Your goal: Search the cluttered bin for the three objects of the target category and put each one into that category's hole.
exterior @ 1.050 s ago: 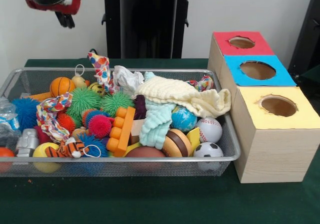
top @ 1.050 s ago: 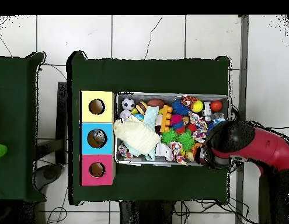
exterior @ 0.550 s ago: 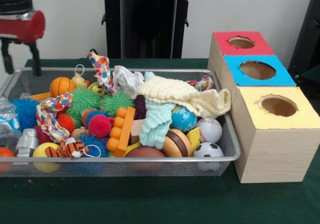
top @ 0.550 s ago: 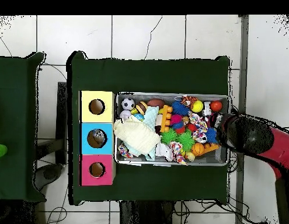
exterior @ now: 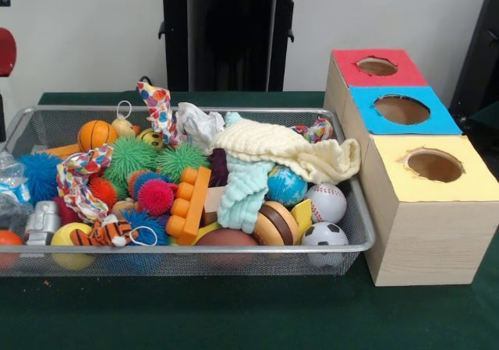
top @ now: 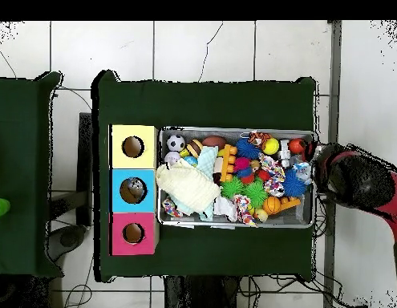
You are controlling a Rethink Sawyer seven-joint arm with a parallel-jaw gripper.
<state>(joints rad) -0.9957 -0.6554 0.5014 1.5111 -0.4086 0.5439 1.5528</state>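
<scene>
Three colour-topped boxes (exterior: 401, 108) sit well away from the claw (top: 326, 170), beyond the far end of the toy-filled wire bin (exterior: 195, 260). Claw hangs just outside the bin's near end; whether clenched or released cannot be told.

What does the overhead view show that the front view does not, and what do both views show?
Only the overhead view shows something lying inside the blue box's hole, the robot arm's head past the bin's end, and the tiled floor. Only the front view shows the wooden side of the yellow box. Both show the wire bin full of toys, the cream cloth and the three boxes.
</scene>
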